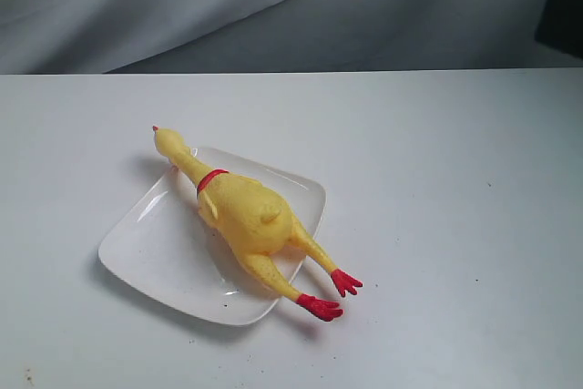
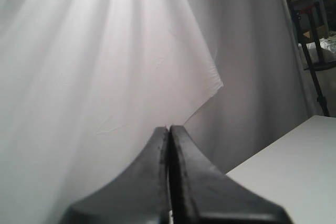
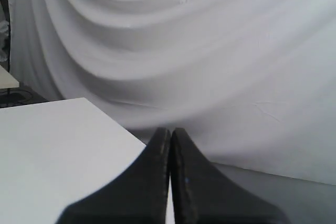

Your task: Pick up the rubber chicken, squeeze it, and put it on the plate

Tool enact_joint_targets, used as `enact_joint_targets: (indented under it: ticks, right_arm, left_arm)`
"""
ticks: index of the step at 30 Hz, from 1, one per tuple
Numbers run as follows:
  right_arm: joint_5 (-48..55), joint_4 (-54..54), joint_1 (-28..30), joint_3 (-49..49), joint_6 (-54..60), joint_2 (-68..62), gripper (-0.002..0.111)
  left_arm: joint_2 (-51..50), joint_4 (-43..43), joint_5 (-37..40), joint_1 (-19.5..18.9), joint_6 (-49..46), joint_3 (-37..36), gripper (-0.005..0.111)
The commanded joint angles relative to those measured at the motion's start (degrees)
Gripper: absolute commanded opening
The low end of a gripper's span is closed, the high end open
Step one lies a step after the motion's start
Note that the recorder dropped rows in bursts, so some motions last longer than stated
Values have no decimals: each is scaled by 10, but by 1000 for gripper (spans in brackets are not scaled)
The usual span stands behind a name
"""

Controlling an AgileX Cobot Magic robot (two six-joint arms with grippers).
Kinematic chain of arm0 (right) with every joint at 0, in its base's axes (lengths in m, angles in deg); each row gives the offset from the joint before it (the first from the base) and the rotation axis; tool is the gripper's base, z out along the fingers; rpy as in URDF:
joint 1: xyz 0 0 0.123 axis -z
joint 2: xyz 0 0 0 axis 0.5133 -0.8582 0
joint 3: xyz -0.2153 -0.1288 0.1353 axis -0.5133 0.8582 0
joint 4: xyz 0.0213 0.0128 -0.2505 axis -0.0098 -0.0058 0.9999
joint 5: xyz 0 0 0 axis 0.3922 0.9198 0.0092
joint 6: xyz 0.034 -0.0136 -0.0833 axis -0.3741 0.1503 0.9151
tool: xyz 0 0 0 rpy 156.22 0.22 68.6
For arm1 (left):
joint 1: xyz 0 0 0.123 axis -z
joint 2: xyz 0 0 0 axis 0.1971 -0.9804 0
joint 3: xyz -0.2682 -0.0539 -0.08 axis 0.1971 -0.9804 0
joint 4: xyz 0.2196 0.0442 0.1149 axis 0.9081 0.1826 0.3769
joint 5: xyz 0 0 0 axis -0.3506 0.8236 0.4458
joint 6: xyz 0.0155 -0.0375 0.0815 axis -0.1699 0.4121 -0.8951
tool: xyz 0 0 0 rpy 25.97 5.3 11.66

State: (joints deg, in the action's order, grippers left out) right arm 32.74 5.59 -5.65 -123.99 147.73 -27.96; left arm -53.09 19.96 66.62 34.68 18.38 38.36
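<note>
The yellow rubber chicken (image 1: pixel 244 216) lies diagonally across the white square plate (image 1: pixel 155 248) in the exterior view. Its head pokes past the plate's far edge and its red feet hang over the near right edge. Neither gripper appears in the exterior view apart from a dark arm part (image 1: pixel 560 6) at the top right corner. My left gripper (image 2: pixel 169 129) is shut with nothing in it, facing the white curtain. Empty as well, my right gripper (image 3: pixel 170 131) is shut above a table corner. The chicken and plate are out of both wrist views.
The white table (image 1: pixel 455 225) spreads around the plate, with a grey-white curtain (image 1: pixel 228 6) behind its far edge. The left wrist view catches a dark shelf frame (image 2: pixel 310 40) off to one side.
</note>
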Motion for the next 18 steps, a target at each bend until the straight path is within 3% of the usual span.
enact_joint_targets:
  ticks: [1, 4, 7, 12, 18]
  right_arm:
    - [-51, -5, 0, 1, -3, 8, 0]
    - [-55, -44, 1, 1, -37, 27, 0]
    - [-39, -6, 24, 14, -100, 65, 0]
    - [14, 137, 113, 57, -270, 152, 0]
    - [61, 231, 225, 122, -363, 259, 0]
  left_arm:
    - [3, -3, 5, 2, 3, 2, 1]
    - [3, -3, 5, 2, 3, 2, 1]
    - [3, -3, 5, 2, 3, 2, 1]
    - [3, -3, 5, 2, 3, 2, 1]
    - [3, -3, 5, 2, 3, 2, 1]
